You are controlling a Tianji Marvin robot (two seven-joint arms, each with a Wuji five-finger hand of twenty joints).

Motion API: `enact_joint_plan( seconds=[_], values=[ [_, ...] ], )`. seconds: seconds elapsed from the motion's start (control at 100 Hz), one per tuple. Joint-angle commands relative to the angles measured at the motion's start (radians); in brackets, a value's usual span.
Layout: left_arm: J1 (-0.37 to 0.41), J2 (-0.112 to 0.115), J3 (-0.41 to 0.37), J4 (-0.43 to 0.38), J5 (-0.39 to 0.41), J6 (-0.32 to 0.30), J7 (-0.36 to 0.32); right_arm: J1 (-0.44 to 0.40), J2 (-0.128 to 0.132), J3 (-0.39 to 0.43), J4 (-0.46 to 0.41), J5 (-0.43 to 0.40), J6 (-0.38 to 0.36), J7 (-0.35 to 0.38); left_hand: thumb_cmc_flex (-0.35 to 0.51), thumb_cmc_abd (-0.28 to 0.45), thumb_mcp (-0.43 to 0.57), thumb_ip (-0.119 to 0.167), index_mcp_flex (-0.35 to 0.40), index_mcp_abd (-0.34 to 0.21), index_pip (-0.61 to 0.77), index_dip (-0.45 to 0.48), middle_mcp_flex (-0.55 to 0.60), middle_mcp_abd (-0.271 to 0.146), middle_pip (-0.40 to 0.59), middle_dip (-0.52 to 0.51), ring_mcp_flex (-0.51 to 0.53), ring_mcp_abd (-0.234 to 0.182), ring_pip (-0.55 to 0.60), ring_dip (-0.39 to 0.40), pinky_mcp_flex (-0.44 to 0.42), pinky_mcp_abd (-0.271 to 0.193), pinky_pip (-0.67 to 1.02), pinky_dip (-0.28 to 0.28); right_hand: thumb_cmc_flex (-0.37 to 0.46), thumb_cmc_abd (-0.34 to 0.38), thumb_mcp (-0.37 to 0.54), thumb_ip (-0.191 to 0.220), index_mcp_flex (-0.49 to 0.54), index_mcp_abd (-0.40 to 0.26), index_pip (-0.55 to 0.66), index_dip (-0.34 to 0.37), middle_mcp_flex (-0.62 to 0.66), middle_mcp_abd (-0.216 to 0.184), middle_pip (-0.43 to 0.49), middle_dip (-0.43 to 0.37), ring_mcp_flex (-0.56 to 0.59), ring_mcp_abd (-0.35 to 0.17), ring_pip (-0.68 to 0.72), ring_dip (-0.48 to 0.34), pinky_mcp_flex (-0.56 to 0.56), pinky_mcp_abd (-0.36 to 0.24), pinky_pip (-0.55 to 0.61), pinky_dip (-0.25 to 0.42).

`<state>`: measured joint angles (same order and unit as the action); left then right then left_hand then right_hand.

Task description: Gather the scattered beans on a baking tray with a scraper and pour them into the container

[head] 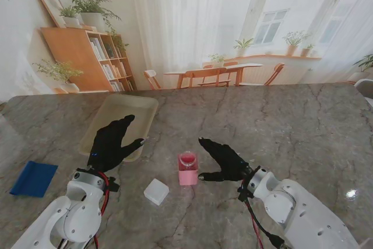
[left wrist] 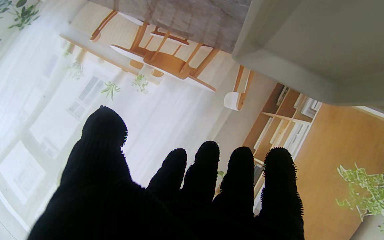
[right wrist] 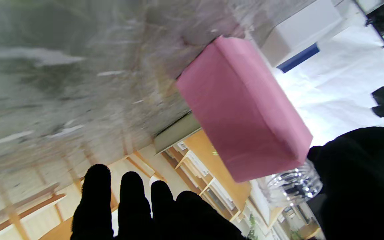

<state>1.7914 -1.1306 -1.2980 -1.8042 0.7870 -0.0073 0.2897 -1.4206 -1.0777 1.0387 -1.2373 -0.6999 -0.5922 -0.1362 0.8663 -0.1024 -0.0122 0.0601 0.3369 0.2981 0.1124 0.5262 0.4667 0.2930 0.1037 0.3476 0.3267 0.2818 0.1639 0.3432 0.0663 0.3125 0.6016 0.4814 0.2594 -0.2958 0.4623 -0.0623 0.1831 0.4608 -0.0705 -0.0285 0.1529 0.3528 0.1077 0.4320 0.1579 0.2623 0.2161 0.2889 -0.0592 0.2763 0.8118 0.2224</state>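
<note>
Blue scraper (head: 34, 178) flat by the counter's left edge, well clear of everything, out of the working path. Next along, baking tray (head: 121, 122), pale and shallow, lying toward the counter's far-left part, long axis running away from me; beans too small to make out on it. Left hand (head: 112, 143) spread over the tray's near end, fingers apart, palm down, gripping nothing — poised there, probably, to steady or take the tray's near rim later. In the left wrist view, fingers (left wrist: 205, 166) fanned wide with only the room beyond, tray rim (left wrist: 278, 70) close by.

Small white block (head: 156, 191) toward the near edge, between the two arms, touching nothing. Bare counter (head: 280, 121) all around it for an approach.

Right of that, pink container (head: 187, 173) upright near the counter's middle, something clear and glassy at its mouth, set close to the tray for a short pour. Right hand (head: 224, 159) just beside it, fingers parted, thumb curling toward its wall, empty; contact not certain. Wide open counter to the right, free for swinging the arm. Task barely begun, by the look of it.
</note>
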Motion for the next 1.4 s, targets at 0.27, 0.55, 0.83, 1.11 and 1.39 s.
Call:
enact_joint_plan(
  seconds=[0.27, 0.55, 0.83, 1.11, 1.39],
  values=[
    [0.009, -0.005, -0.004, 0.000, 0.007, 0.009, 0.013, 0.079, -0.029, -0.084, 0.092, 0.014, -0.057, -0.030, 0.046, 0.057, -0.019, -0.088, 0.021, 0.028, 0.004, 0.005, 0.028, -0.035, 0.005, 0.024, 0.024, -0.025, 0.017, 0.011, 0.003, -0.035, 0.035, 0.021, -0.072, 0.014, -0.011, -0.035, 0.016, 0.027, -0.002, 0.000, -0.011, -0.007, 0.013, 0.008, 0.005, -0.009, 0.021, -0.010, -0.013, -0.022, 0.030, -0.020],
    [0.011, -0.005, -0.005, -0.001, 0.013, 0.009, 0.018, 0.147, -0.052, -0.165, 0.177, 0.050, -0.114, -0.064, 0.060, 0.061, -0.020, -0.090, 0.026, 0.031, 0.006, 0.004, 0.035, -0.042, 0.008, 0.027, 0.033, -0.033, 0.020, 0.013, 0.008, -0.043, 0.049, 0.018, -0.070, -0.030, 0.046, -0.036, -0.008, 0.012, 0.057, 0.216, 0.068, -0.034, 0.071, 0.083, 0.107, -0.038, 0.120, 0.062, 0.056, -0.013, 0.090, 0.022],
    [0.013, -0.005, -0.007, -0.002, 0.015, 0.011, 0.021, 0.187, -0.066, -0.219, 0.230, 0.061, -0.138, -0.084, 0.073, 0.066, -0.021, -0.092, 0.030, 0.034, 0.007, 0.001, 0.044, -0.047, 0.011, 0.030, 0.041, -0.036, 0.024, 0.015, 0.015, -0.048, 0.062, 0.016, 0.017, -0.090, 0.086, -0.006, -0.068, -0.015, 0.148, 0.774, 0.152, -0.094, 0.216, 0.237, 0.201, -0.074, 0.338, 0.193, 0.122, 0.006, 0.158, 0.092],
    [0.018, -0.006, -0.012, -0.003, 0.021, 0.014, 0.028, 0.202, -0.089, -0.245, 0.271, 0.102, -0.136, -0.111, 0.081, 0.071, -0.022, -0.092, 0.031, 0.032, 0.009, 0.000, 0.047, -0.047, 0.012, 0.031, 0.046, -0.039, 0.027, 0.016, 0.017, -0.054, 0.071, 0.013, 0.089, -0.157, 0.157, 0.016, 0.018, -0.131, 0.387, 0.989, 0.302, -0.233, 0.469, 0.324, 0.311, -0.136, 0.459, 0.223, 0.201, -0.002, 0.219, 0.104],
    [0.026, -0.006, -0.020, -0.006, 0.028, 0.017, 0.035, 0.210, -0.125, -0.259, 0.322, 0.183, -0.140, -0.135, 0.084, 0.073, -0.024, -0.093, 0.032, 0.032, 0.010, 0.000, 0.048, -0.049, 0.013, 0.033, 0.049, -0.041, 0.029, 0.017, 0.018, -0.059, 0.077, 0.012, 0.176, -0.196, 0.156, 0.026, 0.264, -0.393, 0.584, 1.054, 0.569, -0.420, 0.587, 0.301, 0.471, -0.239, 0.498, 0.214, 0.275, -0.024, 0.264, 0.107]
  ],
)
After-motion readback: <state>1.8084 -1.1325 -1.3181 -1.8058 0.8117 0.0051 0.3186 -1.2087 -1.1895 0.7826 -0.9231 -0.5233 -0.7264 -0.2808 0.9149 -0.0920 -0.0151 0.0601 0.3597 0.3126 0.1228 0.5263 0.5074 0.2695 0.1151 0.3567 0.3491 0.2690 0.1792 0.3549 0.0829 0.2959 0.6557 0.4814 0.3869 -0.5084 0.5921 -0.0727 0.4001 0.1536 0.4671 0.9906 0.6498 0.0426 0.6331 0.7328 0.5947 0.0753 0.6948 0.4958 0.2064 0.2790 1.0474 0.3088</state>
